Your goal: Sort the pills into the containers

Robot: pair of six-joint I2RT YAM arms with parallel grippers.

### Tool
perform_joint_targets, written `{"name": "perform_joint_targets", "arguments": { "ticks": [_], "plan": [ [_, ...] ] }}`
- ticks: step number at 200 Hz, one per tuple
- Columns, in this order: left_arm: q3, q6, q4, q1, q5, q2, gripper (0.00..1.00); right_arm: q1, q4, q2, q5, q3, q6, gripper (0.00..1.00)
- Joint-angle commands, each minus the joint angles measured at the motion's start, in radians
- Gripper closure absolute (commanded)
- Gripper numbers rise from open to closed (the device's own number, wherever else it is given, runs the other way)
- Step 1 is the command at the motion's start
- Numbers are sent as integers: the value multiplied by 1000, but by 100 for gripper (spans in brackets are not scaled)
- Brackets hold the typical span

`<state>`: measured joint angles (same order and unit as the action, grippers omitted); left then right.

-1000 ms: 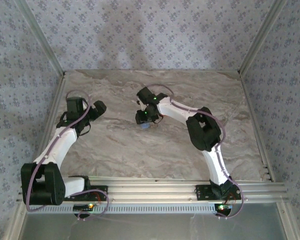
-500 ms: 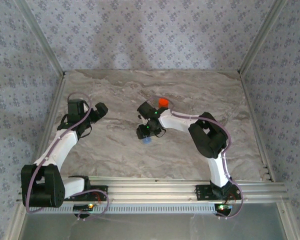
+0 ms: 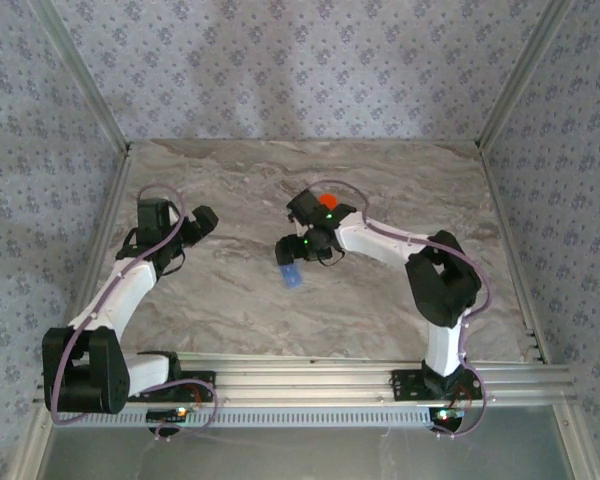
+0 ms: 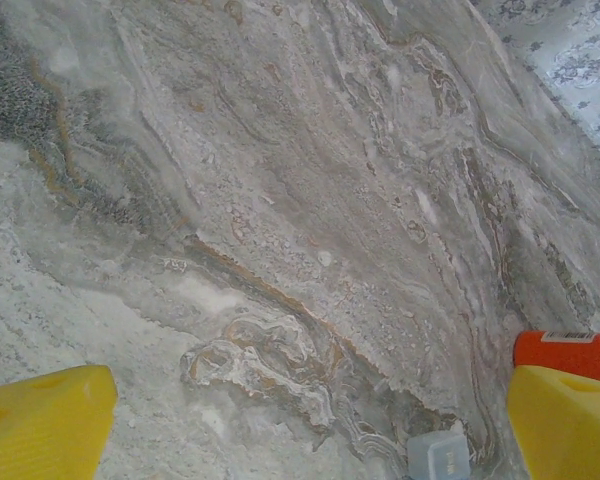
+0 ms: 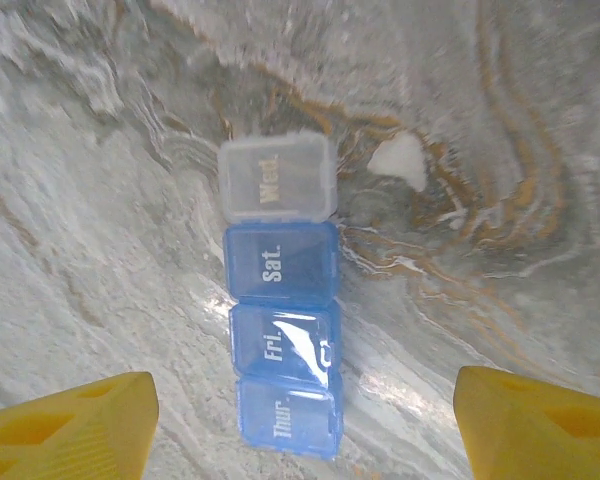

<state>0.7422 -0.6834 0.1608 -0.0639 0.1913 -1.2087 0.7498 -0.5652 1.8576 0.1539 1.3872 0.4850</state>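
A strip of day-marked pill compartments point(image 5: 280, 310) lies flat on the marble: one clear lid marked Wed, then three blue lids marked Sat, Fri and Thur. From above it is a small blue bar point(image 3: 290, 275). My right gripper point(image 5: 305, 425) hangs over its Wed end, open, with both yellow fingertips well clear of the box sides. In the top view that gripper point(image 3: 288, 252) is just behind the strip. An orange bottle point(image 3: 327, 201) stands behind the right wrist and pokes out at the right edge point(image 4: 568, 346). My left gripper point(image 4: 300, 430) is open over bare marble. The pills are out of view.
The marble table point(image 3: 230, 300) is boxed in by patterned walls on three sides, with a metal rail point(image 3: 320, 375) along the near edge. The left gripper point(image 3: 202, 218) hovers at the left, away from the strip. A clear end compartment point(image 4: 438, 456) shows near the left gripper's right fingertip.
The right gripper's jaws have opened and let go of the compartment strip, which now lies on the table. The right wrist moved right, uncovering the orange bottle. The left arm stayed still.
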Motion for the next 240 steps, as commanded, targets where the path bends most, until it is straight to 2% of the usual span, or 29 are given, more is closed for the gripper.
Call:
{"name": "perform_joint_targets", "arguments": {
  "ticks": [1,116,178,240],
  "plan": [
    [4,-9,-4,-5,9,-13,0,-15,-32,-23,21,-28,45,20],
    [53,16,46,-15,13,-54,0,-9,53,80,160,-62,92,22],
    [55,23,61,-17,13,-54,0,7,22,34,87,-8,78,27],
    [55,22,65,-17,11,-52,0,44,-13,73,87,84,34,29]
  ]
}}
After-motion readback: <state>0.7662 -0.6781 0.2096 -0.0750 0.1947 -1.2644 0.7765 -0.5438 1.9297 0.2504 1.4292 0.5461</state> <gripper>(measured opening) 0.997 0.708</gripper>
